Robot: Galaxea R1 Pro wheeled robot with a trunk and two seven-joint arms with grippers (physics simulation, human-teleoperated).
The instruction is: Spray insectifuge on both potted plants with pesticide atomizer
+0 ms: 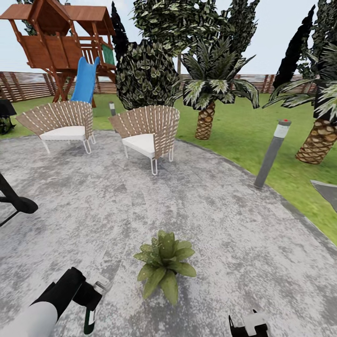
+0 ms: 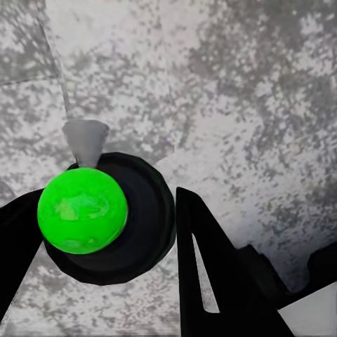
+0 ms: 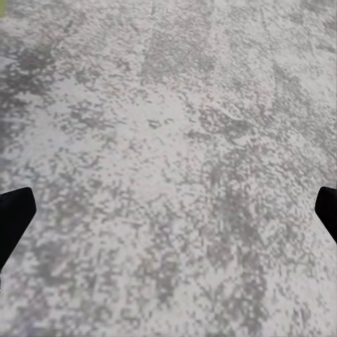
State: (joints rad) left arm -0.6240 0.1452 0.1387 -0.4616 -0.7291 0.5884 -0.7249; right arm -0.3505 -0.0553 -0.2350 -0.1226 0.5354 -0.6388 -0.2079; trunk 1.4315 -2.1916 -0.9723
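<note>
Grey patio (image 1: 224,220) holds one potted plant (image 1: 164,264) near centre and two chairs (image 1: 149,132) far left. One atomizer (image 1: 93,304) sits clamped in the left gripper (image 1: 91,299), left of the plant. Right gripper (image 3: 168,210) fingers spread wide.

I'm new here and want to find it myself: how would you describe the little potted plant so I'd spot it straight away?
Start from the round grey mottled patio, where two woven chairs stand at the far side. In the near middle of that paving, sitting alone, is the potted plant. It is a low rosette of pointed, pale-speckled green leaves, far smaller than the palms and dark bushes on the lawn behind.
</note>
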